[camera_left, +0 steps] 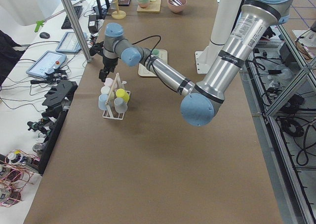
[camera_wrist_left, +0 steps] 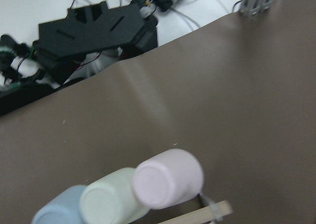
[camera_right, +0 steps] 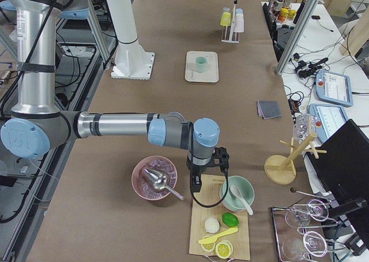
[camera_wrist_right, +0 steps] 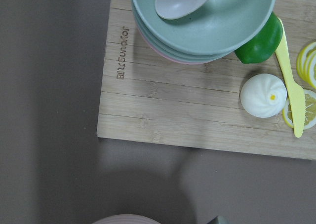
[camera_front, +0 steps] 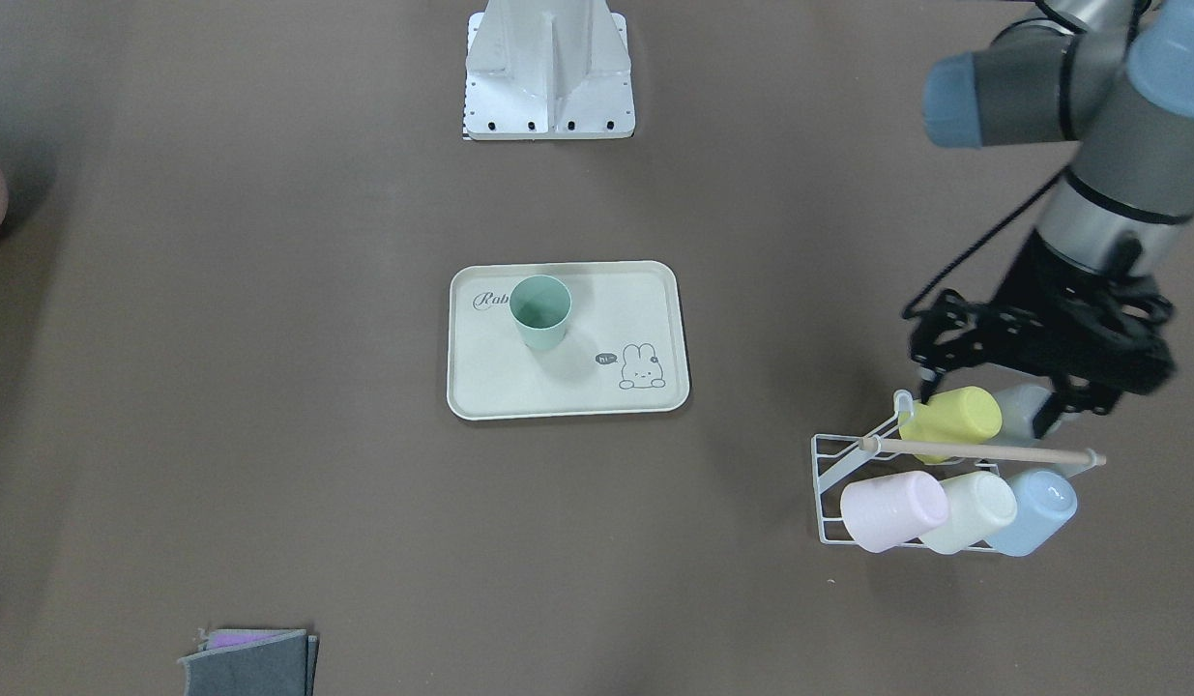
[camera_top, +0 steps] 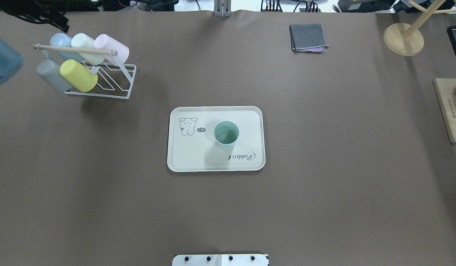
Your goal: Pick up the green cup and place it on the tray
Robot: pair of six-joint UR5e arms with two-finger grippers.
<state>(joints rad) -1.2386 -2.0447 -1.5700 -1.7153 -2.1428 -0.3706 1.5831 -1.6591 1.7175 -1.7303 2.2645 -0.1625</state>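
The cup stands on the tray mid-frame, well apart from the left jaws above the rack, lower right. The left jaws are apart; I cannot tell whether the right jaws are.

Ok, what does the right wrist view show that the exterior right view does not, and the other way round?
Only the wrist view: the lettering engraved on the wooden board. Only exterior right: the green cup standing on the tray, the cup rack, and the right gripper near the board. Both: stacked bowls with a spoon, a white bun, lemon slices.
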